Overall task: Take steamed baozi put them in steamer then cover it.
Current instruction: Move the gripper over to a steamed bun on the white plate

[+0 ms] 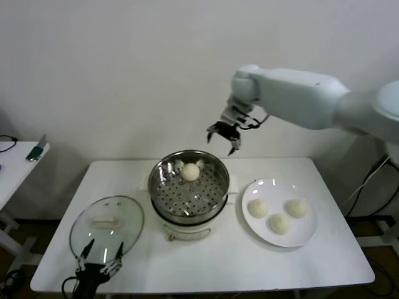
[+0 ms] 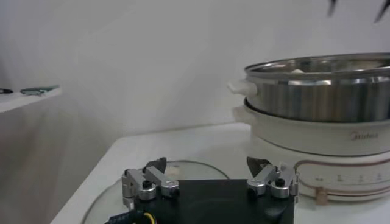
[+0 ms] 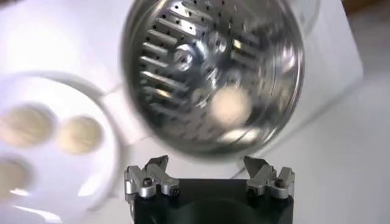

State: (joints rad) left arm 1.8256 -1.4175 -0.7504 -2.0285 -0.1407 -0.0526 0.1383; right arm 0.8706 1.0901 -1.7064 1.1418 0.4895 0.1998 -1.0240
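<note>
Left gripper (image 1: pixel 100 254): jaws apart, empty, beside cover (image 1: pixel 107 224)
Table (image 1: pixel 324 261): white, bears everything
Steamer (image 1: pixel 189 187): centre, one baozi (image 1: pixel 191 171) on tray
Plate (image 1: pixel 279 212): three baozi (image 1: pixel 279 223)
Right gripper (image 1: pixel 223 137): jaws apart, empty, above steamer

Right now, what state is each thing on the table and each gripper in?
Round shiny steel steamer: uncovered, one cream-white bun inside.
Clear glass lid: off, flat on the table.
Flat white plate: holds three buns.
Right gripper: above steamer, jaws open, empty.
Left gripper: over lid, jaws open.
</note>
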